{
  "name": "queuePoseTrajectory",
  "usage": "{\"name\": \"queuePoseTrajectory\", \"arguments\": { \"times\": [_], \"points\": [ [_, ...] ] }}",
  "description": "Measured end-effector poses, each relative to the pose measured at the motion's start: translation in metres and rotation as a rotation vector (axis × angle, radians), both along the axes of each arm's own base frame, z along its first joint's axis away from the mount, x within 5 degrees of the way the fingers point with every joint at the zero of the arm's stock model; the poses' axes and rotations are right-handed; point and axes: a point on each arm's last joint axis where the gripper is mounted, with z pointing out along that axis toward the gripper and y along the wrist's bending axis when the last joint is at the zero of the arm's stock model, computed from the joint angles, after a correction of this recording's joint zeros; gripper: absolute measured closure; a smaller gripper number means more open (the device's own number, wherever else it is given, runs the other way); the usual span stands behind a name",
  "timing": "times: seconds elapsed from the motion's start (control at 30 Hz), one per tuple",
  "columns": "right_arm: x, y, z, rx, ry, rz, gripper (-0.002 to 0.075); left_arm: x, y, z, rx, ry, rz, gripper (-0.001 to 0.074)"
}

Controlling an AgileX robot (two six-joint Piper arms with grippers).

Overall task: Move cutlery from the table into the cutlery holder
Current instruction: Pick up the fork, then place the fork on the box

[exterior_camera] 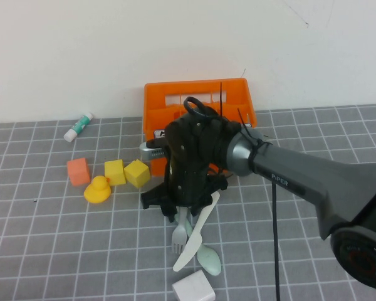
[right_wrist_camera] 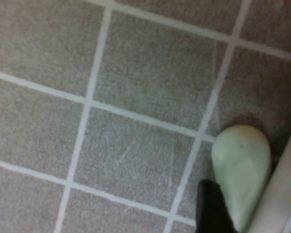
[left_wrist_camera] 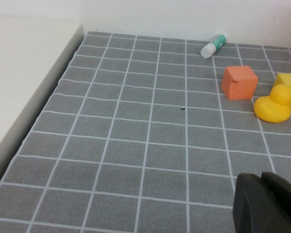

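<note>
No cutlery in the holder (exterior_camera: 200, 100) that I can see: fork (exterior_camera: 179, 237), knife (exterior_camera: 197, 233) and spoon (exterior_camera: 207, 257) lie together on the tabletop (exterior_camera: 44, 251) just under my right hand (exterior_camera: 175, 210), low over their handle ends; grip state I cannot tell. Left hand (left_wrist_camera: 266, 204) is parked well off to the side, shut and empty. Beside the right hand sit yellow cubes (exterior_camera: 126, 172), a duck (exterior_camera: 98, 189) and an orange cube (exterior_camera: 78, 170); a white block (exterior_camera: 193, 288) lies just past the spoon; the holder stands directly behind.

We are counting one fork (exterior_camera: 178, 236), one knife (exterior_camera: 197, 233), one spoon (exterior_camera: 207, 258), one cutlery holder (exterior_camera: 199, 102), two yellow cubes (exterior_camera: 126, 172), one orange cube (exterior_camera: 78, 170), one duck (exterior_camera: 98, 190), one tube (exterior_camera: 79, 126) and one white block (exterior_camera: 193, 288).
</note>
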Motion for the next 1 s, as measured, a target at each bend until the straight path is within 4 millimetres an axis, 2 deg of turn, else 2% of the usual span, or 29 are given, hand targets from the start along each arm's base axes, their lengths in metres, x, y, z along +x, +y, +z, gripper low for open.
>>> {"name": "queuePoseTrajectory", "arguments": {
  "times": [0.1, 0.37, 0.57, 0.8, 0.9, 1.0],
  "points": [
    [0.000, 0.000, 0.000, 0.005, 0.005, 0.000, 0.0393, 0.000, 0.000, 0.000, 0.000, 0.000, 0.000, 0.0738],
    [0.001, -0.001, 0.008, -0.005, 0.013, 0.052, 0.0664, 0.000, 0.000, 0.000, 0.000, 0.000, 0.000, 0.0738],
    [0.000, -0.007, 0.025, -0.072, 0.005, 0.149, 0.0672, 0.000, 0.000, 0.000, 0.000, 0.000, 0.000, 0.0738],
    [-0.007, -0.010, 0.066, -0.095, -0.064, 0.350, 0.0673, 0.000, 0.000, 0.000, 0.000, 0.000, 0.000, 0.0738],
    [-0.020, -0.002, 0.089, -0.089, -0.115, 0.453, 0.0673, 0.000, 0.000, 0.000, 0.002, 0.000, -0.001, 0.0738],
    [-0.045, 0.012, 0.120, -0.067, -0.180, 0.575, 0.0673, 0.000, 0.000, 0.000, 0.002, 0.000, -0.001, 0.0738]
  ]
}}
